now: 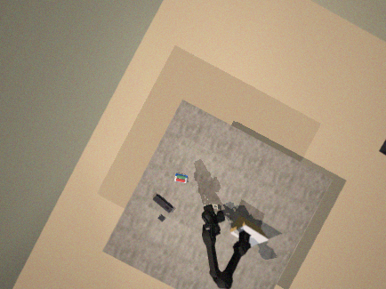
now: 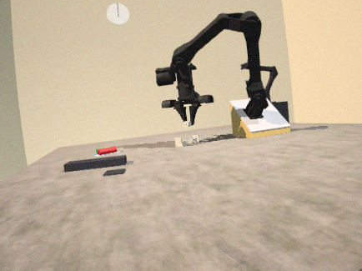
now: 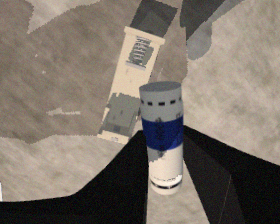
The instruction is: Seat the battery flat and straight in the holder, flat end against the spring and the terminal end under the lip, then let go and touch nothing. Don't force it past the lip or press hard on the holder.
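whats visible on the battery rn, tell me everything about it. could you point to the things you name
The white cylindrical battery with a blue band (image 3: 162, 134) (image 2: 187, 123) is clamped between the fingers of the black two-fingered tool (image 3: 161, 135) (image 2: 188, 122). The blue band wraps its middle; a row of short dark dashes rings it near one flat, grey-looking end, and a dark ring circles it near the other. Its surface looks smooth, like a printed wrapper, with small markings too blurred to read. It hangs above the tabletop, not seated in the cream holder (image 3: 131, 80).

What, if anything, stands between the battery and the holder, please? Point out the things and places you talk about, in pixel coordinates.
Nothing visible does: the battery (image 2: 187, 123) (image 3: 163, 132), gripped between the jaws, is raised above the table (image 2: 188, 214), with the holder (image 2: 178, 142) (image 3: 132, 80) below.
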`<state>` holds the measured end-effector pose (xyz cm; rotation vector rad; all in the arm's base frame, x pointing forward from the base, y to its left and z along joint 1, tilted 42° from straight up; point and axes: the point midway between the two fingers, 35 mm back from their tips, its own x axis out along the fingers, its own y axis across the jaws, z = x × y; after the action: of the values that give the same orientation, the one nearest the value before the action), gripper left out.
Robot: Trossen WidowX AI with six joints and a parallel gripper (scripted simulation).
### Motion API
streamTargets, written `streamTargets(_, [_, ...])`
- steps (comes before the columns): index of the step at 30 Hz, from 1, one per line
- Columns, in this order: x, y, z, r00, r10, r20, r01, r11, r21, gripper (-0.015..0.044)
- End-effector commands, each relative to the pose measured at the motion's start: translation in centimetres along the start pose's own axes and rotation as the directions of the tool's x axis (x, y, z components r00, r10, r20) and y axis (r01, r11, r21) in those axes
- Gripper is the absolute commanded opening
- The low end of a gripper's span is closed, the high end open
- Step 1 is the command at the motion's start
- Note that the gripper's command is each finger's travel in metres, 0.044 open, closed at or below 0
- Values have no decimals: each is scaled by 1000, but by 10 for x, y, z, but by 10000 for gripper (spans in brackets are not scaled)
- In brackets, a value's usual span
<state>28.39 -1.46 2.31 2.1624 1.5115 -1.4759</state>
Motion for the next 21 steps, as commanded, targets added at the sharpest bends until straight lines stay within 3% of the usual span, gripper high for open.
streamTargets(1, [-3,10,6,1000,4,0,-4,984,177,67])
streamTargets(6, [-5,22,16,1000,0,-4,2,912,411,67])
streamTargets(21, [15,26,14,992,57,-112,-5,908,420,67])
